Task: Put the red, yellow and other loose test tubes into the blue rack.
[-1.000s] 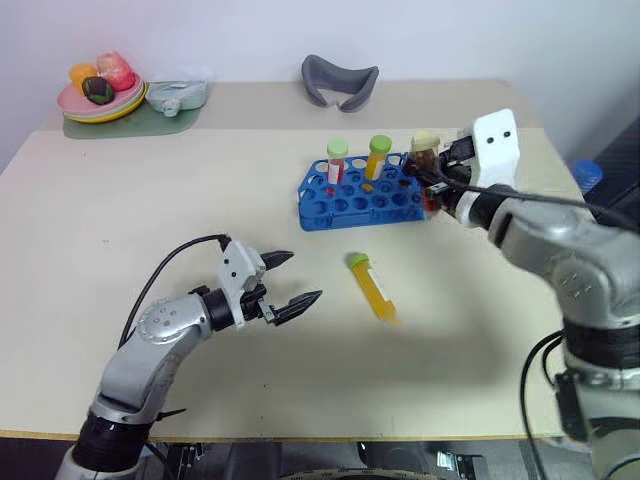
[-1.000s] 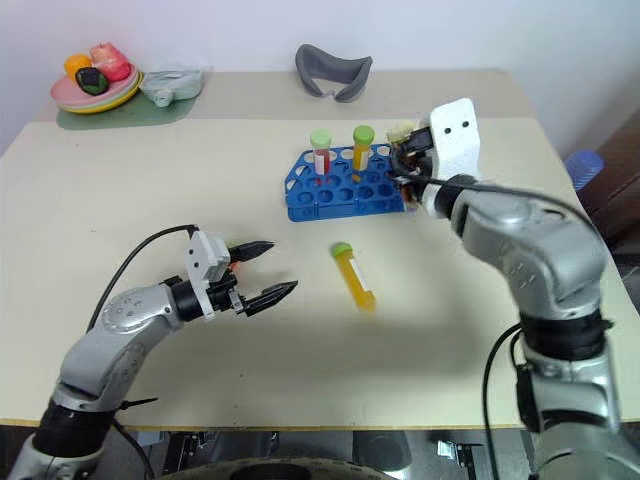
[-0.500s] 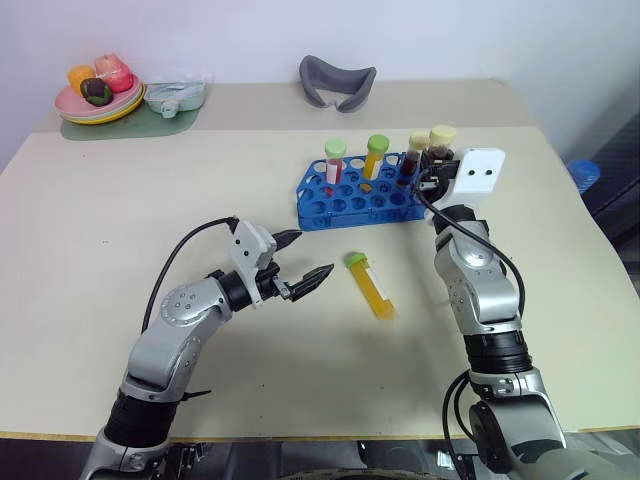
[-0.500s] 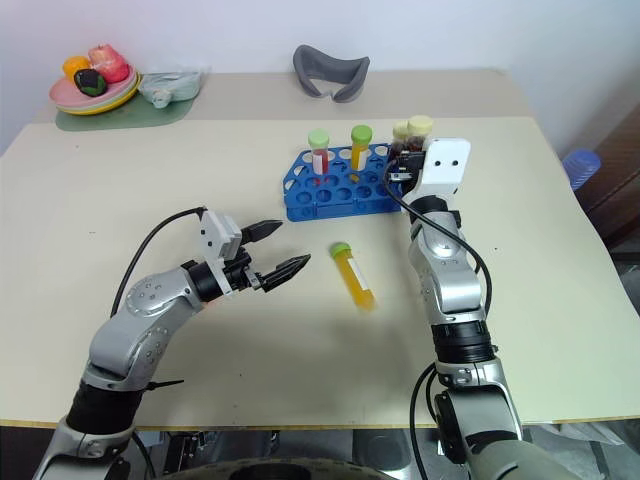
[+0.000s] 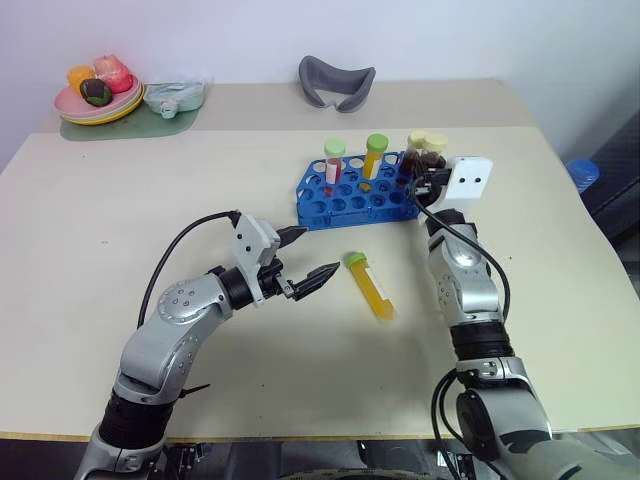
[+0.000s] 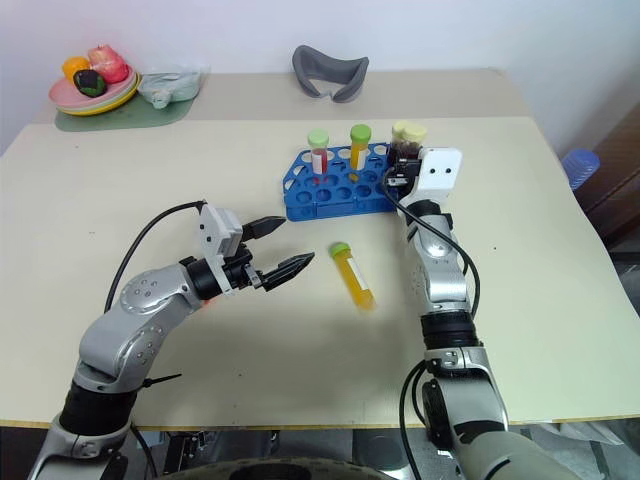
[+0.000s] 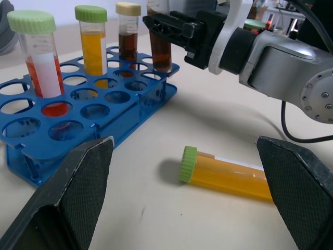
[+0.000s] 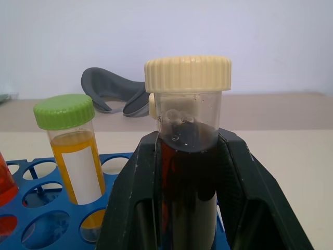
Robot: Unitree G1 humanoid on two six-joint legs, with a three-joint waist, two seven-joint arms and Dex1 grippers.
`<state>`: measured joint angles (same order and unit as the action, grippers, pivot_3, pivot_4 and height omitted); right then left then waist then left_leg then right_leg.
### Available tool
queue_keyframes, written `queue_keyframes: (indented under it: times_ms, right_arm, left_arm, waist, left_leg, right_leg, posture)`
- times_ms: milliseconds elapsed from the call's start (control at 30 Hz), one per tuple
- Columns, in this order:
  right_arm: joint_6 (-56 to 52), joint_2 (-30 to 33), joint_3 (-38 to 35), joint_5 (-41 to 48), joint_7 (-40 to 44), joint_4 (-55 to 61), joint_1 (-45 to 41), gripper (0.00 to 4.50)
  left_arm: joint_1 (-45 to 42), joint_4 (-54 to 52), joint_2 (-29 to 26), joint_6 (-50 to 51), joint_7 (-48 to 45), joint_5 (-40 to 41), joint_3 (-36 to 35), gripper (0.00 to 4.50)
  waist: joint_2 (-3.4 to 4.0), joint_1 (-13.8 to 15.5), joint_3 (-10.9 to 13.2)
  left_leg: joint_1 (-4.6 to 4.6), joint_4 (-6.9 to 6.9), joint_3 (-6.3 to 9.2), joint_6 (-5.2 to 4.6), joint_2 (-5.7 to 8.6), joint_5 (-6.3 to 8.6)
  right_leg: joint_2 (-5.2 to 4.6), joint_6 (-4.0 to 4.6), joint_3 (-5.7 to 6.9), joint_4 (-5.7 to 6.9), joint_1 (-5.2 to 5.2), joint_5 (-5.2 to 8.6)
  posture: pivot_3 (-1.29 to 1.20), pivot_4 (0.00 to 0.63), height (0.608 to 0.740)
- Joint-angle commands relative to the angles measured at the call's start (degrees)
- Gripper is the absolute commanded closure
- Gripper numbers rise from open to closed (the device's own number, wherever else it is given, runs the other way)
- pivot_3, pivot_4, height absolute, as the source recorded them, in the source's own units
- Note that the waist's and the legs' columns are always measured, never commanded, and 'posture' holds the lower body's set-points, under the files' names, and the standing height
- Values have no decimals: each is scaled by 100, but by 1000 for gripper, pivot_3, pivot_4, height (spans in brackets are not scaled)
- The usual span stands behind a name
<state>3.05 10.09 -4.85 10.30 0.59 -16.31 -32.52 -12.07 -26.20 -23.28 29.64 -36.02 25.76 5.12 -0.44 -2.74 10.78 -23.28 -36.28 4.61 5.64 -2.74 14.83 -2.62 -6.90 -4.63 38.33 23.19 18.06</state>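
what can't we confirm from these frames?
- Whether the brown tube in the right gripper is already in a hole of the blue rack: right wrist view, the fingers cover its bottom; head views too small.
- Second brown tube: mostly hidden behind the held one in the right wrist view.
- Lying yellow tube: its far end is hidden by the left gripper's finger, left wrist view.

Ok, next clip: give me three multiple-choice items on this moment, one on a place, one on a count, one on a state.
1. Where is the yellow tube with no hand on it?
A. lying on the table
B. in the blue rack
C. on the pink plate
2. How many tubes stand in the rack with no hand on them?
A. one
B. three
C. five
3. The right hand is:
A. open and empty
B. shut on a dark brown tube
C. shut on a red tube

1 A: yellow tube lies flat near the left hand.
2 B: three stand free in the blue rack.
3 B: right hand clamps the dark brown tube.
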Motion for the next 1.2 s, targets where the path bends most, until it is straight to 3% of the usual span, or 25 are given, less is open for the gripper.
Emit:
queue_keyframes:
  times_ms: [33, 67, 200, 233, 367, 567, 700, 767, 900, 1033, 1200]
  right_arm:
    - [144, -81, -168, 99, 106, 136, -141, 2692]
    - [112, -86, -194, 112, 107, 185, -141, 2397]
    - [-218, 23, -209, -44, 44, 629, -136, 305]
    - [-407, 108, -196, -90, 57, 859, -104, 51]
    - [-1414, 639, -265, -5, 355, 1968, 159, 51]
    - [-4773, 3044, -777, 2055, 2282, 4546, 1119, 51]
    - [-6594, 3668, -972, 3649, 2426, 5594, 1134, 51]
    - [-7487, 3569, -803, 4316, 2111, 5899, 858, 51]
    - [-9438, 2730, 6, 4481, 990, 5626, -221, 51]
    - [-9555, 2325, 589, 5349, -481, 4503, -770, 51]
    - [-9555, 2310, 1171, 7005, -2596, 3040, -1363, 51]
  left_arm:
    - [49, -159, -7, -166, -38, 40, -67, 0]
    - [78, -139, -8, -202, -52, 27, -63, 0]
    - [219, 12, -28, -421, -143, -41, -69, 0]
    - [259, 44, -37, -478, -160, -61, -81, 0]
    - [366, 145, -77, -662, -168, -120, -161, 0]
    - [411, 360, -357, -818, -290, -177, -405, 0]
    - [166, 583, -474, -792, -418, -173, -453, 0]
    - [41, 689, -513, -778, -499, -185, -442, 0]
    - [-137, 806, -627, -742, -649, -219, -365, 0]
    - [-116, 660, -736, -621, -738, -175, -364, 0]
    - [153, 391, -886, -528, -800, -161, -363, 0]
  waist:
    - [0, 0, 0]
    - [0, 0, 0]
    - [1, 0, 0]
    - [1, 1, 0]
    - [2, 21, 1]
    - [4, 81, 1]
    - [4, -10, 1]
    - [4, -20, 1]
    - [3, -45, 2]
    - [2, 5, 2]
    - [2, 15, 2]
  left_leg:
    - [0, 0, 0, 0, 0, 0]
    - [0, 0, 0, 0, 0, 0]
    - [0, 0, 0, 0, 0, 0]
    - [0, 1, 0, 0, 0, 0]
    - [-1, 0, 0, 0, 0, 0]
    - [-6, 2, 2, -9, 3, 5]
    - [15, 2, 3, -11, -1, 6]
    - [42, 3, 4, -13, -2, 6]
    - [74, 5, 3, -14, -1, 7]
    - [65, 9, 4, -13, 0, 7]
    - [32, 8, 3, -15, 0, 7]
  right_leg:
    - [0, 0, 0, 0, 0, 0]
    - [0, 0, 0, 0, 0, 0]
    - [0, 0, 0, 0, 0, 0]
    - [0, 0, 0, 0, 0, 0]
    - [-1, 0, 0, 0, 1, 0]
    - [-5, 0, 3, -14, -5, 1]
    - [6, 1, -1, -7, -18, 0]
    - [8, 2, -1, -7, -44, 1]
    - [7, 3, -2, -13, -77, 1]
    - [4, 3, 0, -20, -71, 2]
    - [0, 2, 1, -22, -42, 1]
  posture:
    - [0, 150, 740]
    - [0, 150, 740]
    - [0, 150, 740]
    - [0, 150, 740]
    - [0, 150, 740]
    - [0, 150, 740]
    - [0, 150, 740]
    - [0, 150, 740]
    - [0, 150, 740]
    - [0, 150, 740]
    - [0, 150, 740]
